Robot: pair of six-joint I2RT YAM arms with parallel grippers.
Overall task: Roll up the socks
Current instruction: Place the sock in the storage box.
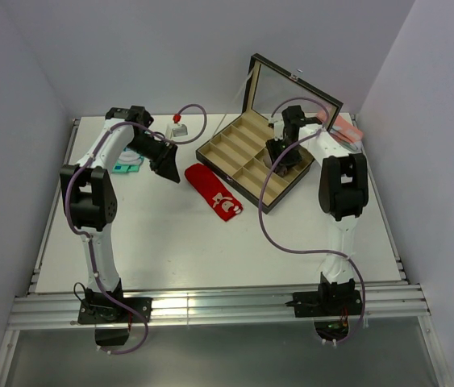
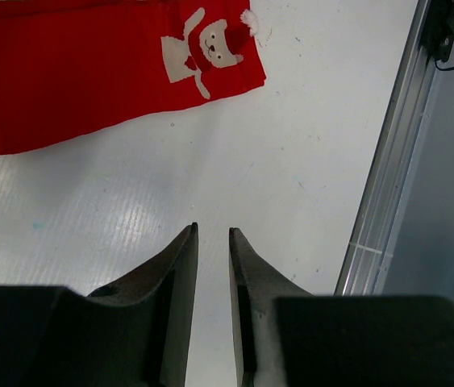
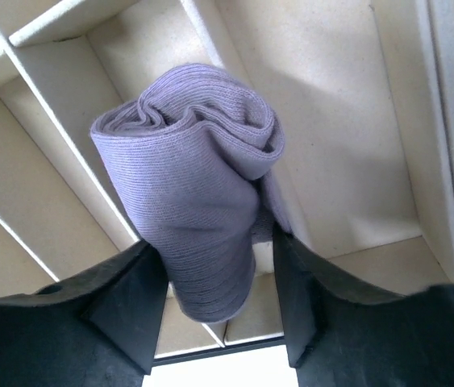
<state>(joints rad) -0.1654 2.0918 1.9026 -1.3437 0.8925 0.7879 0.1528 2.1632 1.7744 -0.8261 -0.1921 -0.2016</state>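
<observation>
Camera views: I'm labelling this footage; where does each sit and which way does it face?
Top external: above and behind the arms, looking down on the table; both arms show, bases nearest.
Left wrist: on the left arm, looking down past the left gripper at the table and the red sock.
Right wrist: on the right arm, looking down past the right gripper into the divided box at a rolled lilac sock.
Shared: top and left wrist both show the red sock; top and right wrist, the divided box.
</observation>
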